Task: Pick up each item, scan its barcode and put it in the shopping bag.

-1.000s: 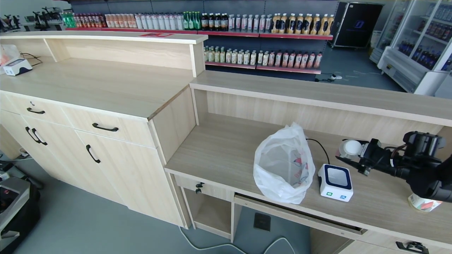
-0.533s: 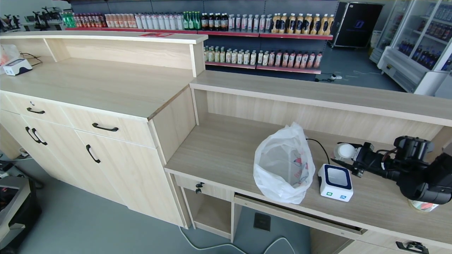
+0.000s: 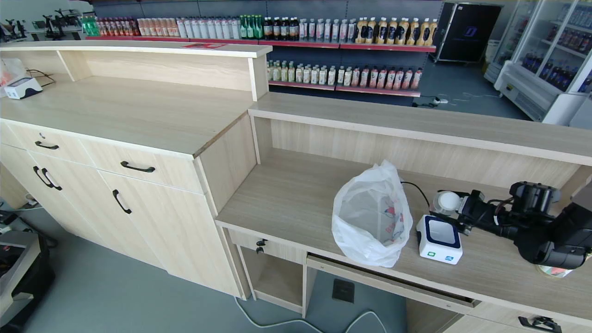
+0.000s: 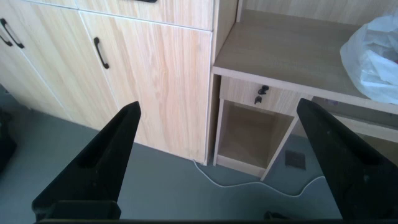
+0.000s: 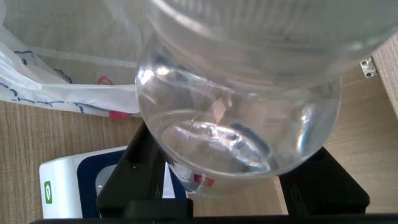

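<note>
Right hand (image 3: pixel 451 209) lowered leftward, pinching clear bottle (image 3: pixel 447 200) close over scanner (image 3: pixel 439 238); left hand (image 4: pixel 217 109) spread wide, above floor.

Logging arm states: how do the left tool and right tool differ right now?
The left tool is open and empty; the right tool is shut on a clear bottle. The left tool hangs above the floor by the cupboards; the right tool is above the counter beside the scanner. Both have dark fingers.

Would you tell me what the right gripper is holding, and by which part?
A clear bottle, clamped around its body.
</note>
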### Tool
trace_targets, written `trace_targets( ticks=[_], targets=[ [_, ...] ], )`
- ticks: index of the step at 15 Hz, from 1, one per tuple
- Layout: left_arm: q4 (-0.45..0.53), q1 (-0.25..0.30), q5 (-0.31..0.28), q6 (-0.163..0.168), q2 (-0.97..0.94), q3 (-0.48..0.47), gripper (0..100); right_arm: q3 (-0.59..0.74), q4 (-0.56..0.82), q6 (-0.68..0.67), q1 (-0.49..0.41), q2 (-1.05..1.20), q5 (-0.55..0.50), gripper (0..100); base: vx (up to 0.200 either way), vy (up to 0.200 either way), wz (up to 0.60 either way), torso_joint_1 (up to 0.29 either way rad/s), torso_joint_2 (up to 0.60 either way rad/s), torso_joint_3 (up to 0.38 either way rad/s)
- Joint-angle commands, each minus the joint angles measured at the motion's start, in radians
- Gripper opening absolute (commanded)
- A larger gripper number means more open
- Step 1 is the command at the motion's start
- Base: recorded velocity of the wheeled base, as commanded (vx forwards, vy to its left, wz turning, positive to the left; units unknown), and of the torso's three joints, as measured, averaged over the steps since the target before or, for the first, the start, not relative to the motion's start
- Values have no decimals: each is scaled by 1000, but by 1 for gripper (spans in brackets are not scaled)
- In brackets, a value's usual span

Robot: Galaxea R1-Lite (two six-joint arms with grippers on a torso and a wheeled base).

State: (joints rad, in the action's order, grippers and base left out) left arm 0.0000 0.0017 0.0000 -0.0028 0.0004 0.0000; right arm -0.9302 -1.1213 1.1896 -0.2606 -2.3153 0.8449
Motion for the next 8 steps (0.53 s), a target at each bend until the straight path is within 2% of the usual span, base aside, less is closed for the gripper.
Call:
trace_targets(
  ticks=[1, 8],
  targets=[
    [0, 0, 0, 0, 0, 0, 100, -2, 0, 1, 3, -9, 0, 0, 0, 0, 0, 0, 0, 0],
    [0, 0, 0, 0, 0, 0, 100, -44, 0, -2, 15, -35, 2, 0, 0, 0, 0, 0, 0, 0]
  ],
)
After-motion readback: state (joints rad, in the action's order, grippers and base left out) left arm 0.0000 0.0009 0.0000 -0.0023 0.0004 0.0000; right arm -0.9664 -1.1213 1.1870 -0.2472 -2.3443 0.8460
